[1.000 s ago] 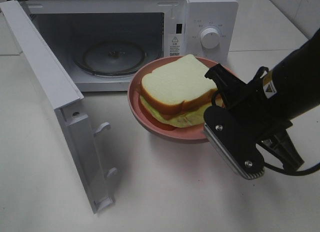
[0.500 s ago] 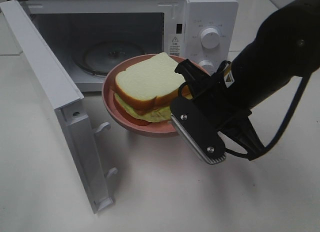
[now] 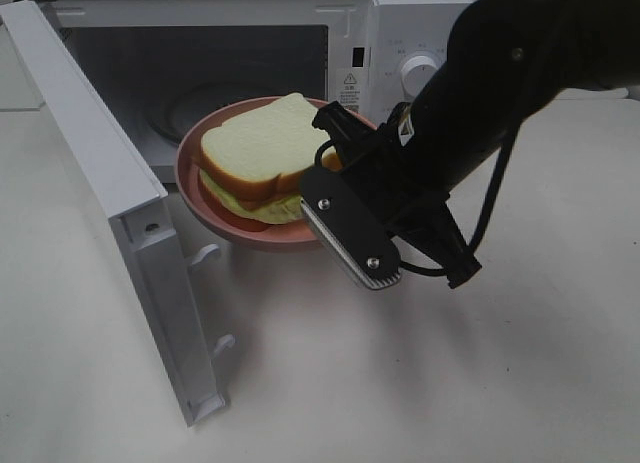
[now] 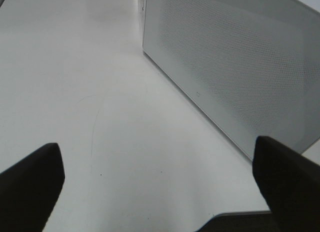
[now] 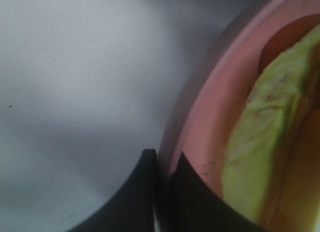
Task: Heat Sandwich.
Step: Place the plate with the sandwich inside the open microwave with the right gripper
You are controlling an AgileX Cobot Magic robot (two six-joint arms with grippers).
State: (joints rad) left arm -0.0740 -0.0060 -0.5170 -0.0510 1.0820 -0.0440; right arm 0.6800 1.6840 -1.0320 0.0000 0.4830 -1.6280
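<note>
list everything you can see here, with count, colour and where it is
microwave: one, white, back of the table
microwave door: one, white, swung open on the left
turntable: one, clear glass, inside, mostly behind the plate
knob: one showing, white, control panel
plate: one, pink, held at the microwave's opening
sandwich: one, white bread with tan crust, on the plate
table: one, white
left gripper: one, black, open and holding nothing, over the table
right gripper: one, black, shut on the plate's rim
</note>
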